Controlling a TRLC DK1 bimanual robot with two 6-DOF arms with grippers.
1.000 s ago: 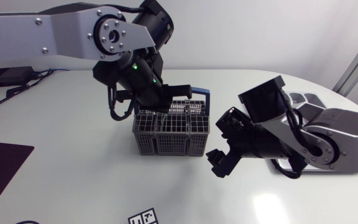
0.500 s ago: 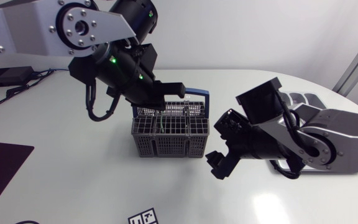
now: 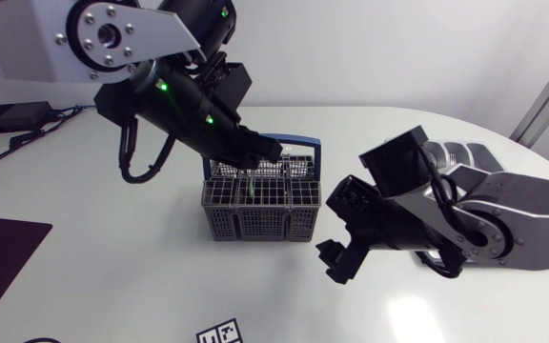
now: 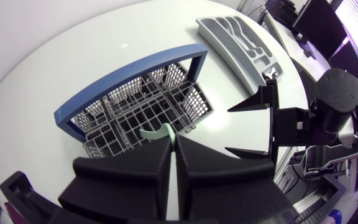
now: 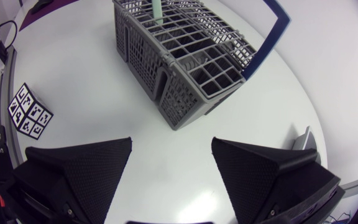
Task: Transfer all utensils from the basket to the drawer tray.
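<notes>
Left wrist view alone shows grip: L fingers point(image 4: 129, 180) pinch green utensil point(image 4: 156, 132); R fingers point(image 5: 73, 174) gaping, empty.

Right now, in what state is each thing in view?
Left gripper: shut on the utensil, above the basket.
Utensil: gripped, lower end in the basket.
Basket: upright, handle raised.
Right gripper: open, empty.
Tray: lying flat, looks empty.

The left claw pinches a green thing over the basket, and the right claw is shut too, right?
No: the right claw is open, holding nothing, as the right wrist view shows. The left claw does pinch the green thing over the basket.
</notes>
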